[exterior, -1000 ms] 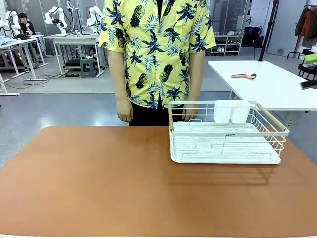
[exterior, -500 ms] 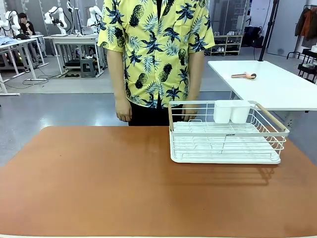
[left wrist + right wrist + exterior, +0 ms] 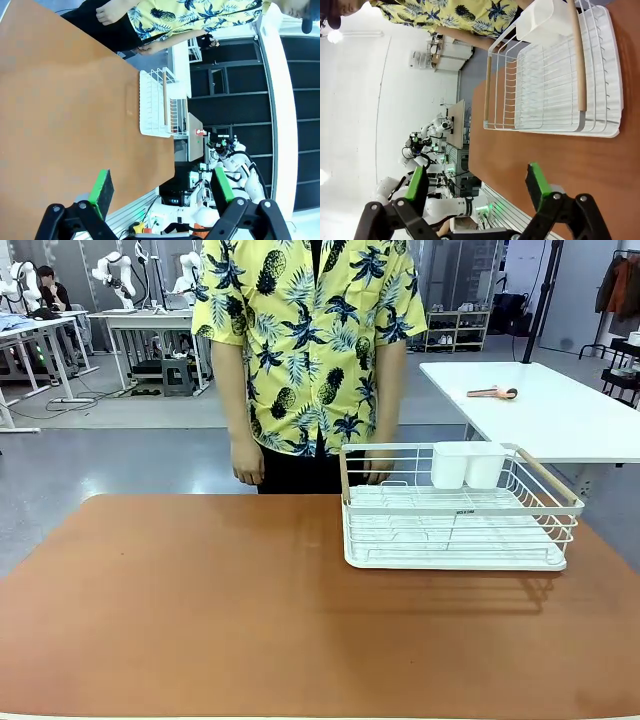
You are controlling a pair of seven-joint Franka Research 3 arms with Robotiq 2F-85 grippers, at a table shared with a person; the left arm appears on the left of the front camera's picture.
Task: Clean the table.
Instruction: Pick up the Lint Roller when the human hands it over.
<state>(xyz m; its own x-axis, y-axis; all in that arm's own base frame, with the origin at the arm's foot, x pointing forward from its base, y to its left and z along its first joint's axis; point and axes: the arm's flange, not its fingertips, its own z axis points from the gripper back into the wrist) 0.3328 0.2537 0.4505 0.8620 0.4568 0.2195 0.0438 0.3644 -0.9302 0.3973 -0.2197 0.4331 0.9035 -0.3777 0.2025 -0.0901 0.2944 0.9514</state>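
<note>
The left gripper spreads wide, empty. The matte terracotta rectangular table lies under the white wire dish rack and stretches away to its left. A person in a yellow printed shirt stands behind the rack's left end. The right gripper spreads wide, empty.

We see a lab or workshop hall: rows of grey workbenches, open storage shelves, a bare polished floor.

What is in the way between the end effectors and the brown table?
Nothing visible. The left end effector and right end effector are open, with bare table ahead. The white dish rack stands farther off.
</note>
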